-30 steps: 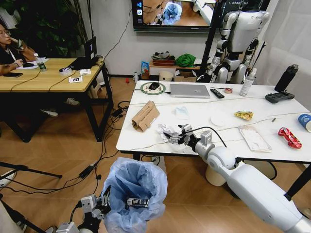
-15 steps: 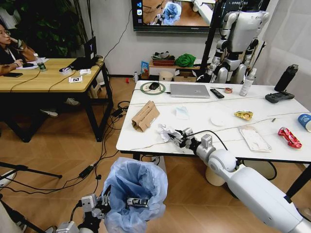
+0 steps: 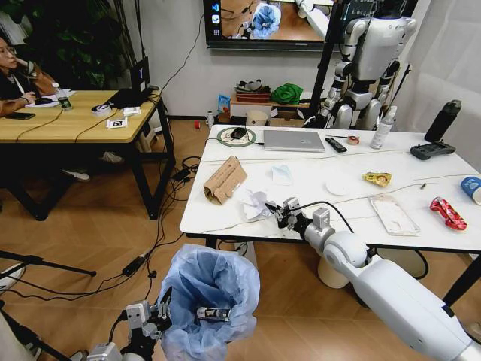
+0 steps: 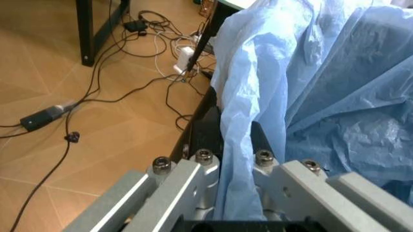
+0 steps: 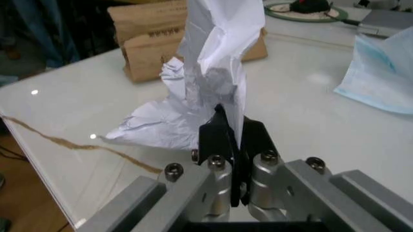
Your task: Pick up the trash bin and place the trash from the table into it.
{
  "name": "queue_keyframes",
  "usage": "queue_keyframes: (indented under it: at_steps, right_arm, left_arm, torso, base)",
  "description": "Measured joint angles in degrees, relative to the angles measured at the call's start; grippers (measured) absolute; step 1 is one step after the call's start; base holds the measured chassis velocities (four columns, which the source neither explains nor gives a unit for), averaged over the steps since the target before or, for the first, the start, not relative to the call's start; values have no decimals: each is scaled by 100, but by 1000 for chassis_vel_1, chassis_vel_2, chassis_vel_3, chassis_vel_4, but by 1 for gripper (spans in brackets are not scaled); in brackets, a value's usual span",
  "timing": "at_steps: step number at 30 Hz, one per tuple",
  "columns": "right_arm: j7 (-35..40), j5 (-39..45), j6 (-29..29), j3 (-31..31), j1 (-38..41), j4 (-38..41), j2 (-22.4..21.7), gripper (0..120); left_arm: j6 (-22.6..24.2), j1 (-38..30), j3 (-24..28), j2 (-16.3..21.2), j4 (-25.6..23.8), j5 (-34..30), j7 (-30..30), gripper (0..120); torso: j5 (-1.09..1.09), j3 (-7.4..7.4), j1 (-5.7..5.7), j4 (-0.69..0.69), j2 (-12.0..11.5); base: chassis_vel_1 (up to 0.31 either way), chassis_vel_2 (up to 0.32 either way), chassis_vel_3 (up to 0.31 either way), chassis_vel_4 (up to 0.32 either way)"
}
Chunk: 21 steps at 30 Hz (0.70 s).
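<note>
Right gripper [image 5: 233, 140] pinches crumpled white paper [image 5: 205, 92] on the table [image 3: 225, 218]; left gripper [image 4: 232, 159] grips the blue-bagged trash bin [image 3: 210, 289] by its rim

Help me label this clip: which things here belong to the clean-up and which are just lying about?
Job:
trash bin, held by left pincer
crumpled white paper, pinched by right pincer
torn cardboard
yellow wrapper
red wrapper

Lying about:
laptop
remote
</note>
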Motion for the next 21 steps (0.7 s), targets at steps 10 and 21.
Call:
queue_keyframes:
  at_steps: [10,21]
  right_arm:
    - [20,906,263,344,-723,1732,-210,0]
    - [-397,758,1055,-1299,-985,2508,-345,0]
  left_arm:
    - [-6,16,21,58,-7,-3,0,0]
    - [6,13,-65,-43,-39,-12,-2,0]
  torso:
    - [-2,-1,-1,-1,0]
    - [-1,-1,-1,1,1]
  base:
    - [0,0,0,0]
    - [0,0,0,0]
